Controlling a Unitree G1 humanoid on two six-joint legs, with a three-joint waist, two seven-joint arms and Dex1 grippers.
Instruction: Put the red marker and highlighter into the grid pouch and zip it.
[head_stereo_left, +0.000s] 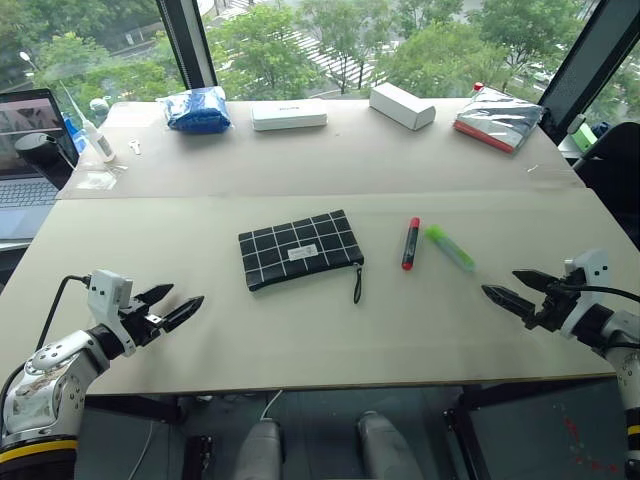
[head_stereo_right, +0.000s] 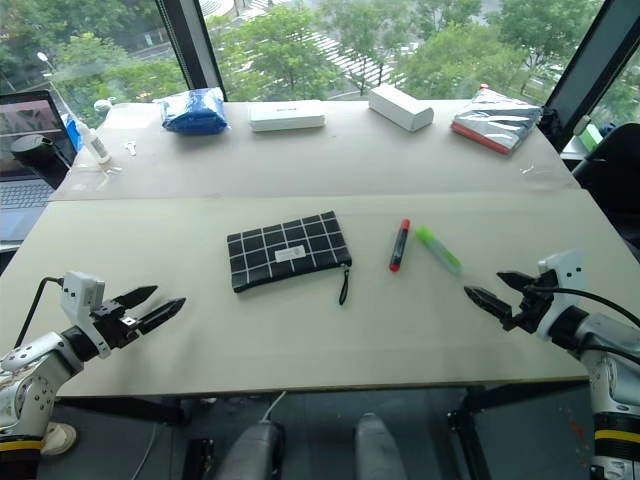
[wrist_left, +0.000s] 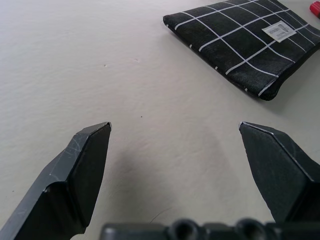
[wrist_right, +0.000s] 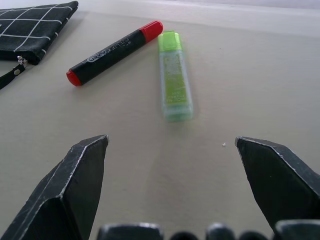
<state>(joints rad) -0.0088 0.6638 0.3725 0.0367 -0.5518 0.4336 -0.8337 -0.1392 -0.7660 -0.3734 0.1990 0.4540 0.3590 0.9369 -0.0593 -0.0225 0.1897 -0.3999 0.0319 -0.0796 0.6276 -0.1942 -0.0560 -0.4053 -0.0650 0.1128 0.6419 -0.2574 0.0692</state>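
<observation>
Here the left claw (head_stereo_left: 172, 304) hovers low over the near left part of the tabletop (head_stereo_left: 300, 340), its two black fingers spread wide and holding nothing. The pouch (head_stereo_left: 299, 249) lies flat ahead of it and toward the middle, well apart from the fingertips, with its white label up and its black strap (head_stereo_left: 357, 285) trailing off the corner nearest the pens. The right claw (head_stereo_left: 508, 290) hangs over the near right part of the tabletop, its fingers likewise spread wide and empty. Ahead of it and a little inward lies the highlighter (head_stereo_left: 449, 247), near but not touched, its brighter green cap pointing away from the claw. Just beyond the highlighter, between it and the pouch, lies the marker (head_stereo_left: 410, 243), red cap end away from the claw; the two pens lie close at their far ends and splay apart toward the robot. Well beyond both claws, along the far edge of the tabletop, sit a blue bag (head_stereo_left: 197, 108), two white boxes (head_stereo_left: 289, 114) and a silver packet (head_stereo_left: 497, 118), and a laptop (head_stereo_left: 25, 150) stands past the left edge.
</observation>
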